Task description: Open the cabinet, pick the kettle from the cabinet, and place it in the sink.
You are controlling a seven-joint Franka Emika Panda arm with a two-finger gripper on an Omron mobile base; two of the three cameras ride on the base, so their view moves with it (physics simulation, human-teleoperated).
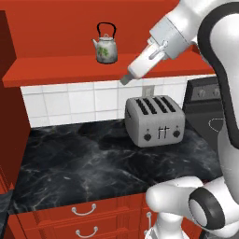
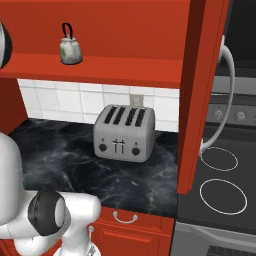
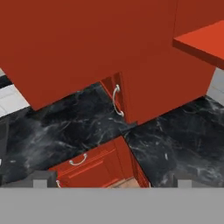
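Observation:
The cabinet (image 1: 56,28) stands open, its red shelf bare except for the kettle (image 1: 105,46). That small white kettle (image 2: 70,48) with a black hoop handle sits upright on the shelf. My gripper (image 1: 125,79) hangs to the right of the kettle and a little lower, level with the shelf's front edge and apart from it. In the hand view my gripper (image 3: 113,180) has its fingertips (image 3: 43,179) far apart, open, with nothing between them. One open cabinet door (image 2: 200,95) hangs edge-on at the right. The sink is out of view.
A silver four-slot toaster (image 1: 154,120) stands on the black marble counter (image 1: 84,163) below the shelf. A black stove (image 2: 220,185) lies to the right. Red drawers (image 1: 84,214) with curved handles run under the counter. The other open door (image 1: 9,102) stands at the left.

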